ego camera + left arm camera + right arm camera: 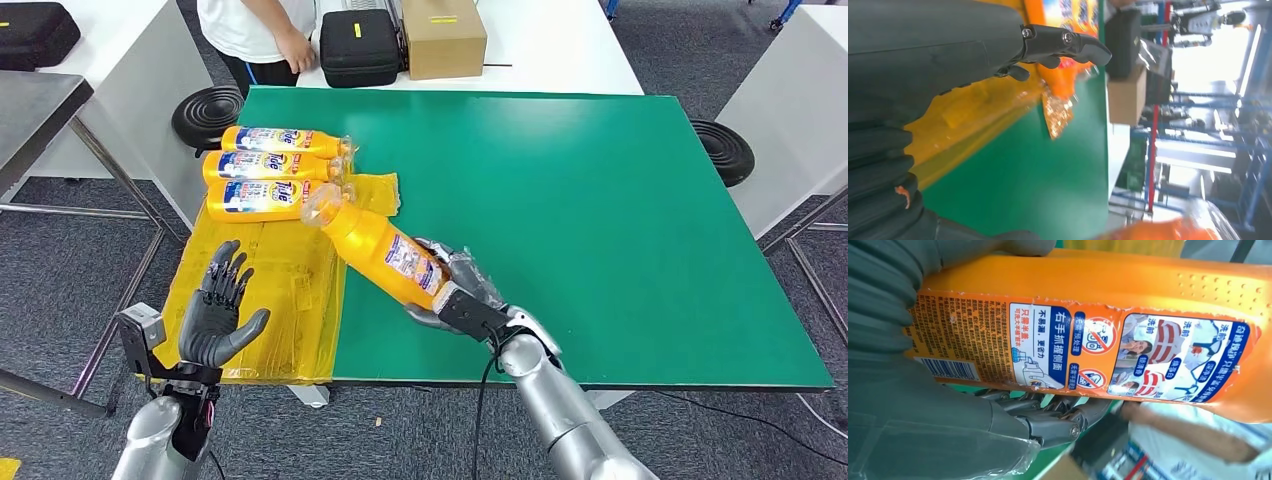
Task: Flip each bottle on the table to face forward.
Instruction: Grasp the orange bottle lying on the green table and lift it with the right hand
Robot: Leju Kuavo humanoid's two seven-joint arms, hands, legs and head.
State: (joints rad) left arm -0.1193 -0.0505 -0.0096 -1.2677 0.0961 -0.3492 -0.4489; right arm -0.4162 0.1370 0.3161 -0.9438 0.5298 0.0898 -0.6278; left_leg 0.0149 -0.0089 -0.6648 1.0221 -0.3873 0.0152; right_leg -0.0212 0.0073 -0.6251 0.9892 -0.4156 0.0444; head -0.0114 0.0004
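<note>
Plastic, film and matt green board

A glossy orange plastic bottle with a scuffed paper label is seen; crinkled yellow film is laid on the smooth matt green tabletop.

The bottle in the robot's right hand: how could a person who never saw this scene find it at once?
Start at the green table and go to its near left part, beside the yellow plastic sheet. The orange detergent bottle is there, gripped by the right hand. Unlike the three bottles lying stacked in a row, it is tilted and shows its back label.
</note>
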